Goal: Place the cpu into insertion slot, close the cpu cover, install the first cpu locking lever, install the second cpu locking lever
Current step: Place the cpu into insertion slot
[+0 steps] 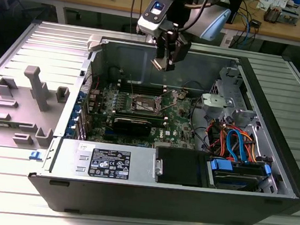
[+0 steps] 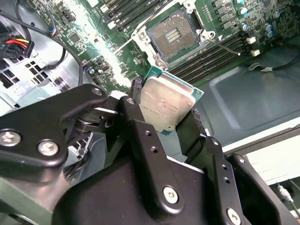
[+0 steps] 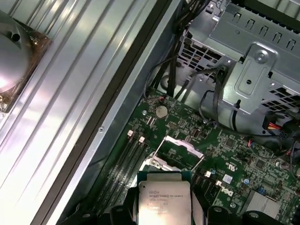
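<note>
The gripper [image 2: 164,115] is pinching the chip [image 2: 166,105] by two opposite edges, with the chip's metal face showing in both wrist views. Beyond it, the socket [image 2: 171,35] is lying uncovered on the green board [image 2: 220,11], its contacts showing, well apart from the chip. In the exterior view the gripper is hanging over the open computer case [image 1: 130,196], at about twelve o'clock from the socket. The drive cage [image 1: 220,106] is sitting at the socket's four o'clock.

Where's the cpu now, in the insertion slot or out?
Out: the gripper holds the cpu between its jaws, clear of the empty insertion slot.
</note>
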Motion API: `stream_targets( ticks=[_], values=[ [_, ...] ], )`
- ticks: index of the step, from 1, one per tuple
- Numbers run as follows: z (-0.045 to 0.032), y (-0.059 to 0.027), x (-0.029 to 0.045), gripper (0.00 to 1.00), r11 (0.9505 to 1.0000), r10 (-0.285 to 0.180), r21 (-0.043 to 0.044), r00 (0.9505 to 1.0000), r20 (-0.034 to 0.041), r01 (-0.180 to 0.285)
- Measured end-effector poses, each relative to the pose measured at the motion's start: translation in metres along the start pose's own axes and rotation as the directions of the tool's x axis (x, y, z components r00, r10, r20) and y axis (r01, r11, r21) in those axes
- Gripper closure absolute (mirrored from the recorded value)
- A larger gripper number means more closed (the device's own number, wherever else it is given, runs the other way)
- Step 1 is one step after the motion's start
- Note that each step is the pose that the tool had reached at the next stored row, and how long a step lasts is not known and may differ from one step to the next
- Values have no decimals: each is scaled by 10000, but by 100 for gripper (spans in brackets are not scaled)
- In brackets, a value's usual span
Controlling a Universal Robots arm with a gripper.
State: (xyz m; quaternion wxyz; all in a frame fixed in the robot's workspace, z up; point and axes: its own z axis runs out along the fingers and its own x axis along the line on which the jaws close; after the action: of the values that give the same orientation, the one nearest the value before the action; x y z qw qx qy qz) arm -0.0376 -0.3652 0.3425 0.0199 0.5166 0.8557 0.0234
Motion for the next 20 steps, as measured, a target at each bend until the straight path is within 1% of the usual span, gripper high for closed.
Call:
stream_targets(
  ticks=[5,8,15,17,20],
  values=[
    [7,0,0,45,9991,424,4,9991,26,-424],
    [20,-2,-1,45,9976,699,6,9975,42,-699],
    [58,-18,-27,45,9950,999,11,9950,59,-999],
    [64,-20,-29,45,9934,1149,34,9934,62,-1149],
    [72,-20,-29,45,9892,1465,94,9892,59,-1465]
  ],
)
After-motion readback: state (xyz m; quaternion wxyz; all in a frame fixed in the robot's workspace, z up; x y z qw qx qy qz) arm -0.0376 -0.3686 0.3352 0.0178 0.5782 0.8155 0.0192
